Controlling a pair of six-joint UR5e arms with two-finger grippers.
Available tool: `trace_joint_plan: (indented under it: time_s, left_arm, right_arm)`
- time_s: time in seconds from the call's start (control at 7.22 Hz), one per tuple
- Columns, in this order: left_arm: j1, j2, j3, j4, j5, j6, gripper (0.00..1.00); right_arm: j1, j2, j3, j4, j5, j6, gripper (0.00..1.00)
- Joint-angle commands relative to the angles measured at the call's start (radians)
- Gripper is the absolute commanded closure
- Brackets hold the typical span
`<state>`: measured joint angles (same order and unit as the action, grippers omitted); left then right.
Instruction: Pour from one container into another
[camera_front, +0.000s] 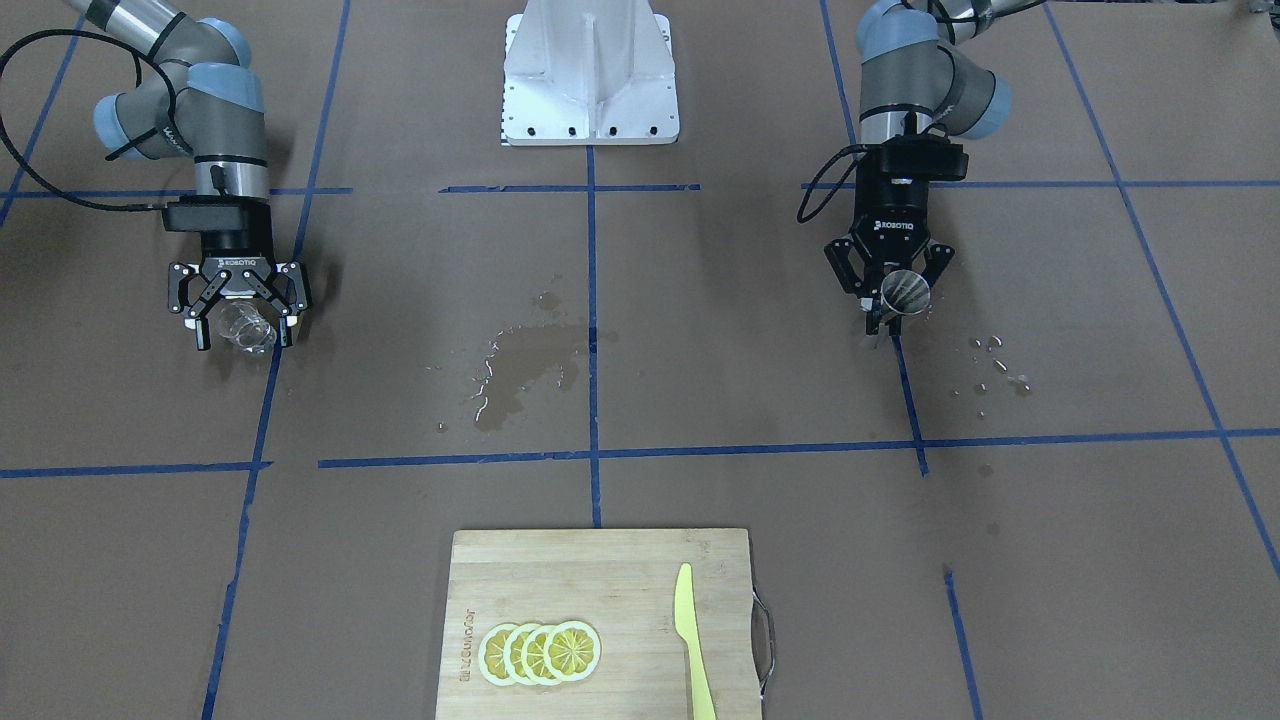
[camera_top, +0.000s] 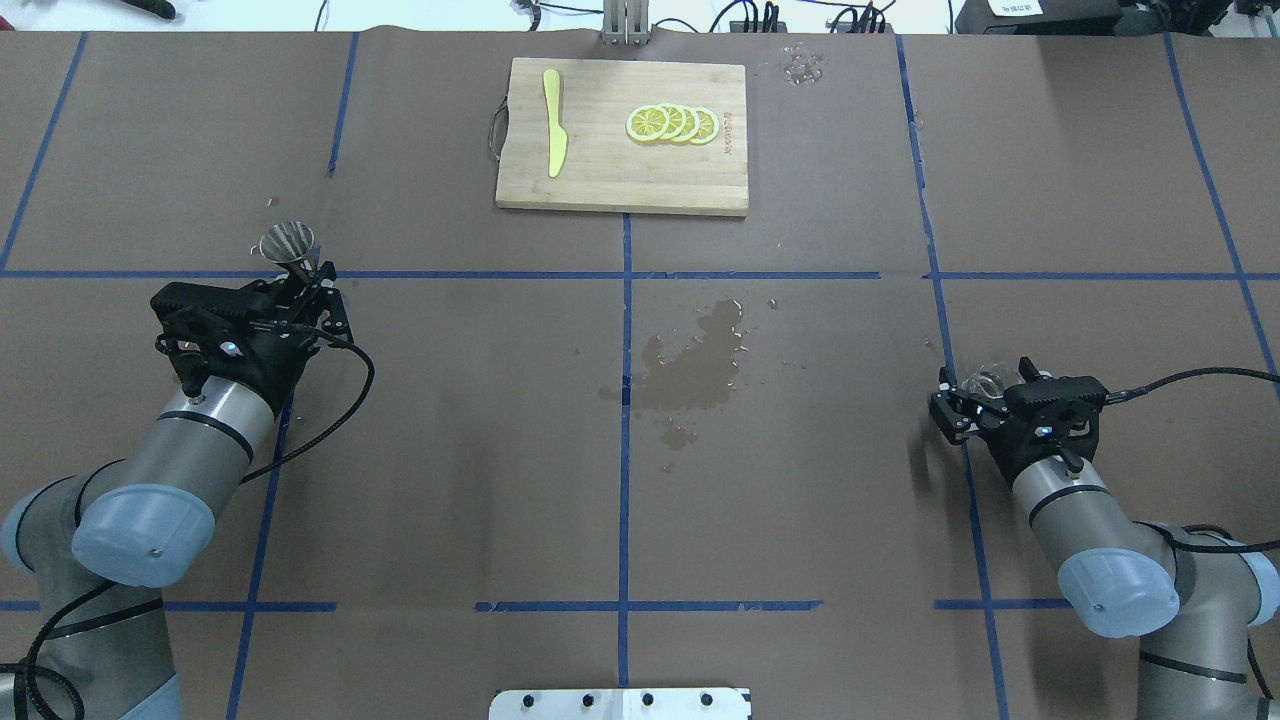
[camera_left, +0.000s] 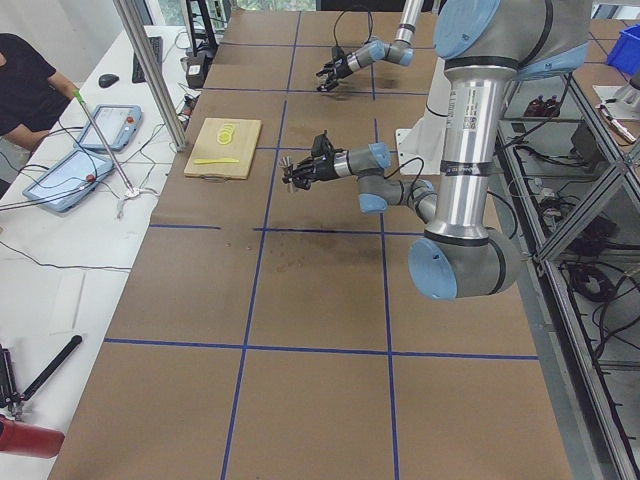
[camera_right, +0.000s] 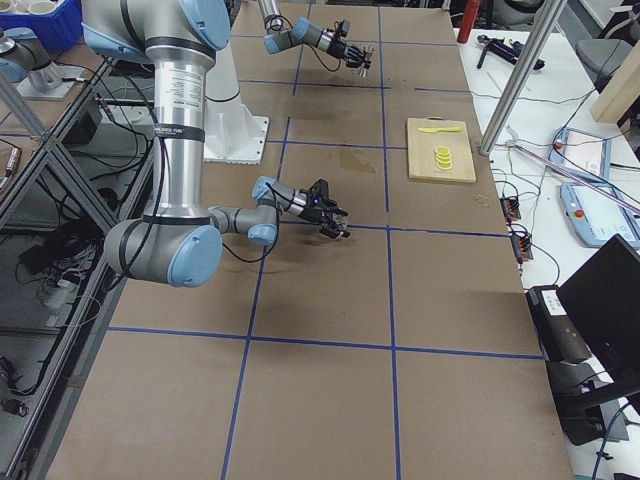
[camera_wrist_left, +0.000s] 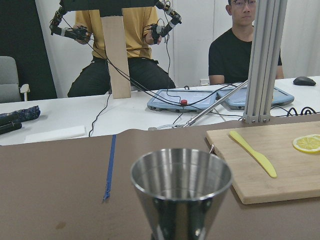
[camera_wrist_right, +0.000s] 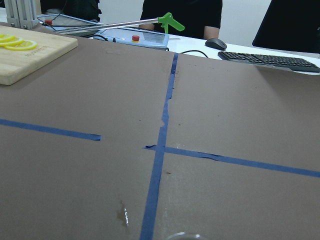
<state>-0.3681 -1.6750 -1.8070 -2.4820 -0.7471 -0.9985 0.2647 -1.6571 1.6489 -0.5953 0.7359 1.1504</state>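
Silver/blue arms (camera_top: 205, 440), blk Robotiq pincers (camera_front: 244, 335)

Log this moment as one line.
left gripper: holds metal jigger | right gripper: open around clear glass | containers: far apart | wet patch: between them

A wooden cutting board (camera_top: 620, 185) lies at the 12 o'clock edge of the brown counter (camera_top: 450, 450) in the overhead view. On it four overlapping lemon slices (camera_top: 672, 123) sit in a row, with a yellow-green knife (camera_top: 553, 135) at their 9 o'clock, apart from them. A dark wet patch (camera_top: 690, 365) spreads near the counter's middle, at 6 o'clock from the board. A few droplets (camera_top: 803, 68) glisten at the board's 2 o'clock. Blue tape (camera_top: 625, 520) marks a grid.
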Motion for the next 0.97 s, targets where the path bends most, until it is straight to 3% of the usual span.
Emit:
trace_joint_plan:
  time_s: [0.0, 0.55, 0.83]
  left_arm:
    - [0.000, 0.000, 0.000, 0.000, 0.000, 0.000, 1.00]
    - [0.000, 0.001, 0.000, 0.000, 0.000, 0.000, 1.00]
    - [0.000, 0.001, 0.000, 0.000, 0.000, 0.000, 1.00]
  right_arm:
    - [-0.013, -0.035, 0.002, 0.031, -0.004, 0.009, 0.03]
    - [-0.042, -0.050, 0.006, 0.078, -0.006, 0.009, 0.05]
    - [-0.047, -0.049, 0.005, 0.078, -0.006, 0.009, 0.16]
